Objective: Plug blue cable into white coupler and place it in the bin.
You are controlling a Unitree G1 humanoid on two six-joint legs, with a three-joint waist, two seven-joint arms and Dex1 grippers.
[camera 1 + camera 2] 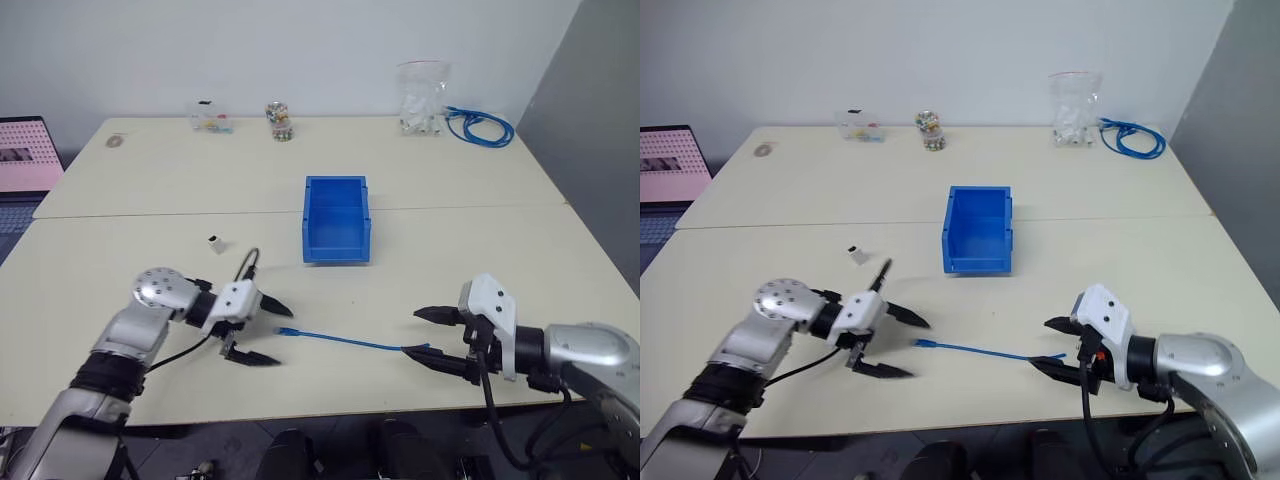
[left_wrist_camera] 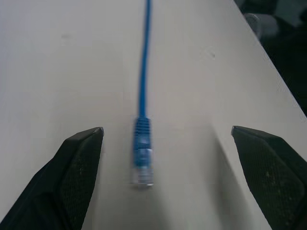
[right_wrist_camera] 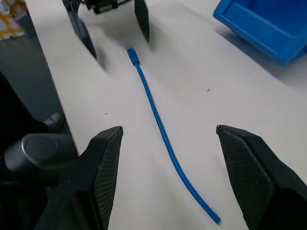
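The cable [image 1: 345, 341] lies loose on the table [image 1: 520, 250], its clear plug just ahead of the left gripper [image 1: 262, 332], whose fingers gape wide. The right gripper [image 1: 432, 335] stands part open at the other end. Bin [image 1: 336, 219] and coupler [image 1: 214, 240] sit beyond; no lettering seems readable.

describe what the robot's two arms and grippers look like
Both arms are silver-grey metal with black joint sections and loose black cables. Each wrist carries a white housing. The left gripper and right gripper each have two tapered black fingers, their inner pads finely textured.
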